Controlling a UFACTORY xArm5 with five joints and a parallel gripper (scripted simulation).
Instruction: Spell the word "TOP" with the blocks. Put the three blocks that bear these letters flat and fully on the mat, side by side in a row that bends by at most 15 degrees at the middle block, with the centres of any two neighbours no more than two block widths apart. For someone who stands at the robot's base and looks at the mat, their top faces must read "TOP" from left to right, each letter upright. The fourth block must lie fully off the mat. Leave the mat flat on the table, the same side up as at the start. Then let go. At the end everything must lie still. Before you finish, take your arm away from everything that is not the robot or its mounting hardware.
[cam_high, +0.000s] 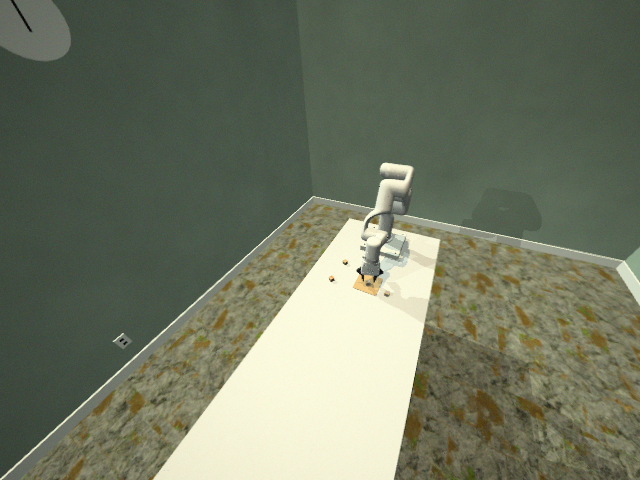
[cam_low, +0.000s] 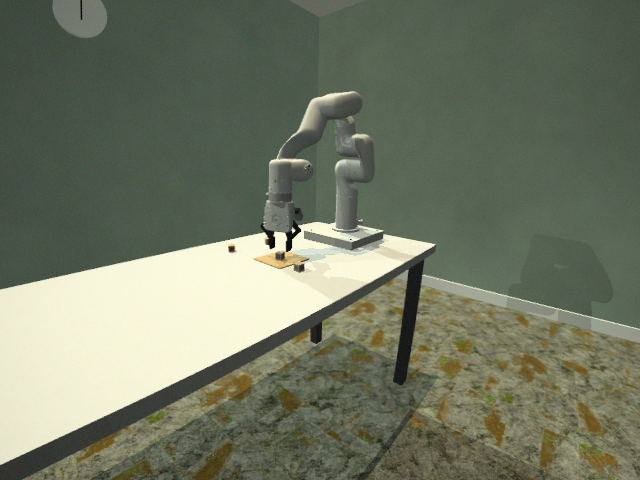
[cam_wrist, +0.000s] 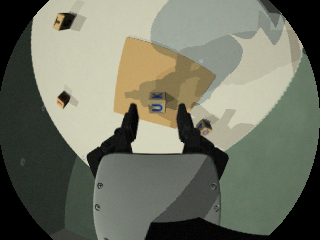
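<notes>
My gripper (cam_high: 369, 280) (cam_low: 280, 248) (cam_wrist: 157, 110) is open, pointing down above the mat. A block (cam_high: 368, 283) (cam_low: 279, 255) (cam_wrist: 157, 102) sits on the tan mat (cam_high: 358, 285) (cam_low: 265, 259) (cam_wrist: 135, 60), below and between the fingers, not gripped. It shows blue U and K on two faces; U seems to be on top. A block with a dark T (cam_high: 344, 261) (cam_wrist: 61, 21) lies off the mat towards the base, partly behind a finger in the exterior view. Another block (cam_high: 331, 278) (cam_low: 231, 248) (cam_wrist: 63, 99) has a reddish mark. A block (cam_high: 386, 293) (cam_low: 298, 267) (cam_wrist: 204, 127) lies just off the mat; its letter is unclear.
The robot's base plate (cam_high: 393, 246) (cam_low: 351, 239) stands on the white table (cam_high: 310, 387) (cam_low: 155, 330), behind the mat. The arm's shadow falls across part of the mat and the table beside it. The table's long edge runs past the block by the mat.
</notes>
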